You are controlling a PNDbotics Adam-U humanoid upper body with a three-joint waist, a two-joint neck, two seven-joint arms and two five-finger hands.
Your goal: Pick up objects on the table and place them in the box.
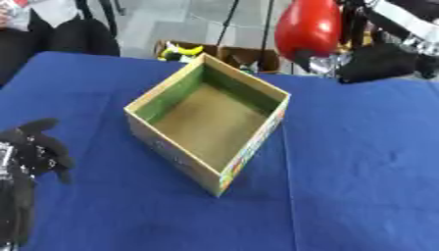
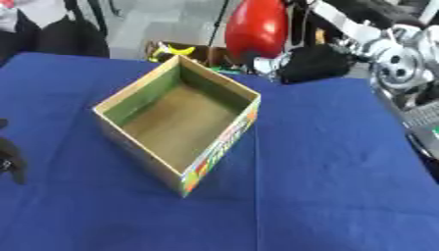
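Note:
An open cardboard box [image 1: 279, 115] with green inner walls and a colourful printed side stands tilted in the middle of the blue table [image 1: 360, 162]. Only its bare brown floor shows inside. A shiny red rounded object [image 1: 308, 27] hangs in the air beyond the table's far edge, above and to the right of the box. My right hand [image 1: 377, 61] comes in from the upper right and is curled round the object's lower end. My left hand [image 1: 38, 147] hovers at the lower left edge, fingers relaxed and holding nothing.
Behind the table's far edge sits a second cardboard box [image 1: 225, 53] with yellow things [image 1: 184, 50] in it. My right arm's silver joints [image 2: 396, 61] fill the upper right. Bare blue cloth lies right of and in front of the box.

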